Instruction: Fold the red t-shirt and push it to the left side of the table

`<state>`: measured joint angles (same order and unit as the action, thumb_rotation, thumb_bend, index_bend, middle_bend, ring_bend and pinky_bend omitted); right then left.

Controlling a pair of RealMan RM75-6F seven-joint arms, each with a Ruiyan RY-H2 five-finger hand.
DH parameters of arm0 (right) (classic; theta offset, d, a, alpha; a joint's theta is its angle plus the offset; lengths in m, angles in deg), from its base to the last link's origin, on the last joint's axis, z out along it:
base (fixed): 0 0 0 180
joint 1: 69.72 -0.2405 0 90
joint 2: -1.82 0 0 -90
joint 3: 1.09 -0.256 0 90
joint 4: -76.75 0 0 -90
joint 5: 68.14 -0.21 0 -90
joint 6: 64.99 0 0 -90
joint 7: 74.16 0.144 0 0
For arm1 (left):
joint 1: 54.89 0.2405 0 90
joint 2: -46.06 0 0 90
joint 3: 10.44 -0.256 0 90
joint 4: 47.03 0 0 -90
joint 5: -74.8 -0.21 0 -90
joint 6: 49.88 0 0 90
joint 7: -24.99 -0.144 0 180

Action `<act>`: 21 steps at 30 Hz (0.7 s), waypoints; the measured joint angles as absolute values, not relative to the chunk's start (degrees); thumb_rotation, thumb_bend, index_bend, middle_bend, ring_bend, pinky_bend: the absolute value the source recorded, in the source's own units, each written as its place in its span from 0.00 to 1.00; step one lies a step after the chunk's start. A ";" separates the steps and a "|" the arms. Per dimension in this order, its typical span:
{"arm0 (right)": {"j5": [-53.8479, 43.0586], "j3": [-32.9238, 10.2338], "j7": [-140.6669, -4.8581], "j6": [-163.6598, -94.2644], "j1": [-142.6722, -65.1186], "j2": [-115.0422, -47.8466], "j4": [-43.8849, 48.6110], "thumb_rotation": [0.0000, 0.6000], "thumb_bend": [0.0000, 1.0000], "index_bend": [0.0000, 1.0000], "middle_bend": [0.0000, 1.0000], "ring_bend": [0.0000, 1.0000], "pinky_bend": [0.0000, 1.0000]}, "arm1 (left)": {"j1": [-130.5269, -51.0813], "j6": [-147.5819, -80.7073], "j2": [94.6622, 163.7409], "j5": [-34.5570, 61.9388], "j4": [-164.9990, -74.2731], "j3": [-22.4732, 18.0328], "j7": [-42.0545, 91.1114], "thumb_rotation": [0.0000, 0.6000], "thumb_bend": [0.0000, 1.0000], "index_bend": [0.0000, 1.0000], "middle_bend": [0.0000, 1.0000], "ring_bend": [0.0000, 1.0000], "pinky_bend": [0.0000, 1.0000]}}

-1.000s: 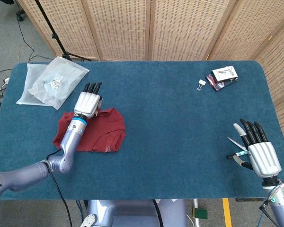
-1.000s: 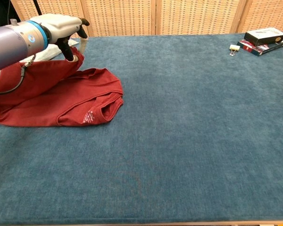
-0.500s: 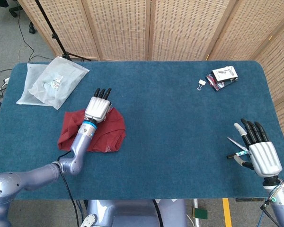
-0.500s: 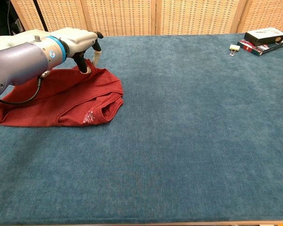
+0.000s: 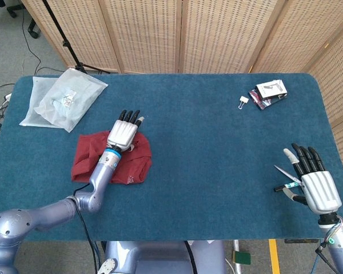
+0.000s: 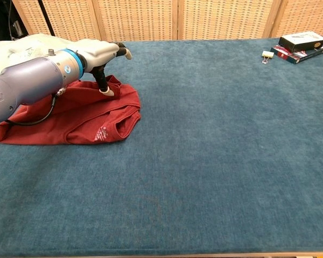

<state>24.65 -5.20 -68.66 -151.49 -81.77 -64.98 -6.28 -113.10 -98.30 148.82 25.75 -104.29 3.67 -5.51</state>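
Left hand (image 5: 123, 131) open, fingers spread over the red t-shirt (image 5: 115, 164) at its right edge

Nothing is reading clearly from here: the small white print by the red t-shirt's (image 6: 75, 115) collar is showing too blurred.

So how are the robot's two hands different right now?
The left hand is over the red t-shirt, with a fingertip touching the cloth; the right hand is near the table's right edge, far from the shirt. The left hand reaches across the table; the right hand stays close to the robot. Both have white backs and black fingers, spread apart.
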 measured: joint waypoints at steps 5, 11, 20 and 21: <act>24.79 -5.17 -68.70 -151.61 -81.73 -64.95 -6.34 1.00 0.00 0.00 0.00 0.00 0.00 | -112.36 -99.12 147.42 23.28 -106.26 4.31 -1.78 1.00 0.02 0.00 0.00 0.00 0.00; 25.04 -5.08 -69.06 -151.76 -81.67 -64.98 -6.45 1.00 0.00 0.00 0.00 0.00 0.00 | -110.74 -100.83 142.65 19.74 -112.45 5.18 2.90 1.00 0.02 0.00 0.00 0.00 0.00; 25.62 -4.83 -69.66 -152.26 -81.43 -65.00 -6.86 1.00 0.00 0.00 0.00 0.00 0.00 | -106.86 -103.07 131.58 13.23 -123.61 5.81 11.58 1.00 0.03 0.00 0.00 0.00 0.00; 25.68 -4.79 -69.76 -152.25 -81.43 -65.01 -6.90 1.00 0.00 0.00 0.00 0.00 0.00 | -106.33 -103.25 130.33 12.19 -124.36 5.70 13.06 1.00 0.03 0.00 0.00 0.00 0.00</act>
<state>25.68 -4.79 -69.76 -152.25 -81.43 -65.01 -6.90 -106.33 -103.25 130.33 12.19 -124.36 5.70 13.06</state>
